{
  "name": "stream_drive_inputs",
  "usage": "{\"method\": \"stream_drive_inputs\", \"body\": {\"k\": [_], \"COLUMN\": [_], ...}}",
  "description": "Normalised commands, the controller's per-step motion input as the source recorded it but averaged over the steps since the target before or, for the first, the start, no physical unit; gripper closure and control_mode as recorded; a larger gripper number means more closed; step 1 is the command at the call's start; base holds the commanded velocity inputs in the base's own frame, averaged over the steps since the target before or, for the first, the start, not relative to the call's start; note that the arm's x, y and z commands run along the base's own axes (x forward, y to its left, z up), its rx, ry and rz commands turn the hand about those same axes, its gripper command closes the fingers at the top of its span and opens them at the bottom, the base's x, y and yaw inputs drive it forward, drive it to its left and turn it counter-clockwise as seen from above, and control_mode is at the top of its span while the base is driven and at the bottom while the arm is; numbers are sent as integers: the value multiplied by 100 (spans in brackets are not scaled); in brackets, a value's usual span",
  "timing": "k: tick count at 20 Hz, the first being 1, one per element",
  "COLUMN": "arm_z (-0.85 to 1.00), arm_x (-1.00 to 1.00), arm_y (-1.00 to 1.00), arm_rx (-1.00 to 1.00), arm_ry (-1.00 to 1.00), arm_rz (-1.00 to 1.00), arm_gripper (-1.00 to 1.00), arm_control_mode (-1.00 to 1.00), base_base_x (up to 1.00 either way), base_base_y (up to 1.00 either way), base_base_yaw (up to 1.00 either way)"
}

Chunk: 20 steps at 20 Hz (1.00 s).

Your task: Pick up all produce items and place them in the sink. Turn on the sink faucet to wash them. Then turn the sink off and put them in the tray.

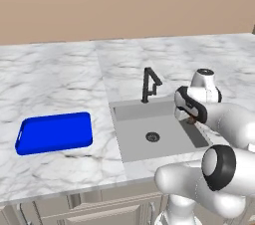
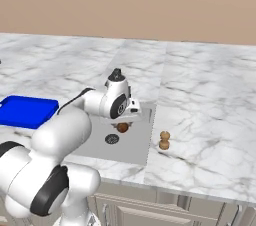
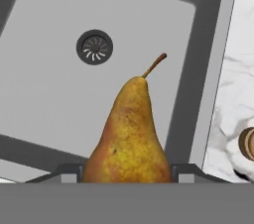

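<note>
Pear [image 3: 130,134] is sitting between my gripper [image 3: 128,171] fingers right now, stem pointing away from the hand, and I am holding it over the sink [image 1: 132,144], toward the basin's right side, with the drain [image 3: 94,47] off to one side below. The jaws are clamped partway on the fruit's broad lower body. In the right base view the fruit is showing as a small orange-brown lump under the hand, above the sink floor. A small wooden shaker-like item [image 2: 164,140], tan and roundish, is waiting on the counter [image 2: 210,120] just beside the sink's right edge. I am judging this as the first step: getting produce into the basin. Next I am needing to lower a little and release. The faucet [image 1: 149,83] is untouched, and the blue tray [image 1: 55,132] is lying well apart on the left.
</note>
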Motion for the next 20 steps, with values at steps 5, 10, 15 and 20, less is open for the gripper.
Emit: {"method": "stream_drive_inputs", "body": {"k": [5,10,15,20], "arm_z": [-28,-37,-36,-33], "arm_x": [22,15,14,11], "arm_y": [20,14,15,13], "arm_rx": [0,0,0,0], "arm_ry": [0,0,0,0], "arm_rz": [2,2,2,0], "arm_gripper": [100,100,100,100], "arm_control_mode": [-100,-100,-100,-100], "base_base_x": [0,0,0,0], "base_base_y": [0,0,0,0], "base_base_yaw": [0,0,0,0]}}
